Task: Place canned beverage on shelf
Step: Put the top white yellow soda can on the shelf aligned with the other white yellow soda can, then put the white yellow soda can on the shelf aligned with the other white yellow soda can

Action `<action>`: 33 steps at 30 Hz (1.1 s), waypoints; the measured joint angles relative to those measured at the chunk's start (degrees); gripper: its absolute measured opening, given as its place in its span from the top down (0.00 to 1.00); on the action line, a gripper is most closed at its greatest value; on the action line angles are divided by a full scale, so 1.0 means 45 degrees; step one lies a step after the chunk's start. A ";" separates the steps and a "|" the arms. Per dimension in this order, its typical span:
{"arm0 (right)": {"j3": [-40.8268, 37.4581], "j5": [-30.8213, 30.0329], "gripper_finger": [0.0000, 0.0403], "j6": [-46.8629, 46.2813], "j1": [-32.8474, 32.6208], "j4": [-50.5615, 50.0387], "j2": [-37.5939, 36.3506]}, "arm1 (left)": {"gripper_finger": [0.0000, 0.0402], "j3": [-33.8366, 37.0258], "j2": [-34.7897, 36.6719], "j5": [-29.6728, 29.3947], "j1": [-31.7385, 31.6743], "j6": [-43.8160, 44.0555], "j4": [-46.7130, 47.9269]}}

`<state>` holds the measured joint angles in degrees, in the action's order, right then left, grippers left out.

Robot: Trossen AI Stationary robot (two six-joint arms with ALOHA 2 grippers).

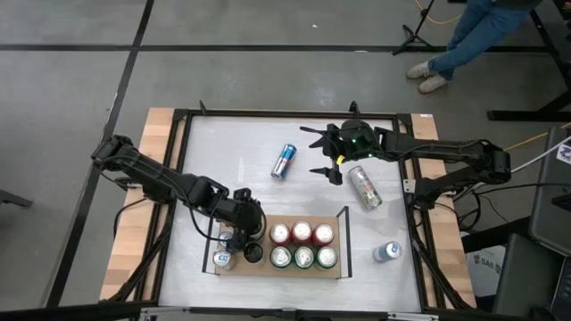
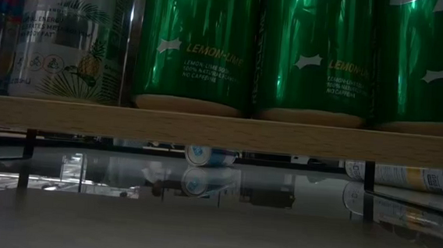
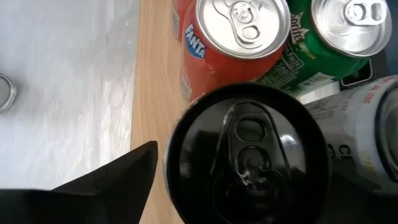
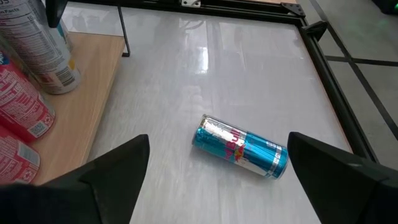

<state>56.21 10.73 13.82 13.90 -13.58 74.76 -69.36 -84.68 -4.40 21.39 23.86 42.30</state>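
The light-brown wooden shelf (image 1: 342,270) lies at the table's near edge, holding three red cans (image 1: 302,234), three green cans (image 1: 304,258), some white cans (image 1: 223,260) and a black can (image 1: 254,254). My left gripper (image 1: 243,236) hovers over the shelf's left part, open. In the left wrist view the black can (image 3: 249,155) stands upright on the board between its fingers. My right gripper (image 1: 326,156) is open and empty at the table's far side. A blue can (image 4: 241,148) lies on its side ahead of it. My left gripper comes at the black can from above, pointing down. A strip of wood (image 3: 159,186) shows between the visible finger (image 3: 124,180) and the can's side. The can hides the other finger, so I cannot tell whether that one touches it.
The blue can (image 1: 284,161) and a silver can (image 1: 364,187) lie on their sides on the white tabletop. A small can (image 1: 386,252) stands right of the shelf. A black rail (image 1: 343,217) rises at the shelf's right end. A person's legs (image 1: 464,40) show beyond the table.
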 joint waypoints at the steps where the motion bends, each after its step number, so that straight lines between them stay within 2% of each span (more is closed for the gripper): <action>1: 0.0000 0.0002 0.08 0.0000 -0.0002 0.0000 0.0000 | 0.16 0.0000 0.0047 0.0033 0.0002 0.0000 0.0005; 6: 0.0000 0.0001 0.08 0.0000 -0.0001 0.0002 0.0000 | 0.16 -0.0135 0.0281 0.0174 -0.0065 0.0010 0.0199; 23: 0.0000 -0.0003 0.08 0.0000 -0.0002 -0.0005 0.0000 | 0.16 -0.2419 0.0354 0.0069 -0.0866 -0.0378 0.0909; 30: 0.0000 -0.0001 0.08 0.0000 -0.0001 -0.0010 0.0000 | 0.16 -0.2550 0.0354 -0.1584 -0.1863 -0.1602 0.2324; 33: 0.0000 -0.0003 0.08 0.0000 0.0000 -0.0015 0.0000 | 0.16 -0.2550 0.0354 -0.1674 -0.2376 -0.1729 0.3219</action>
<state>56.21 10.72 13.82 13.90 -13.65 74.76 -80.84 -83.09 -11.93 10.70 16.08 56.79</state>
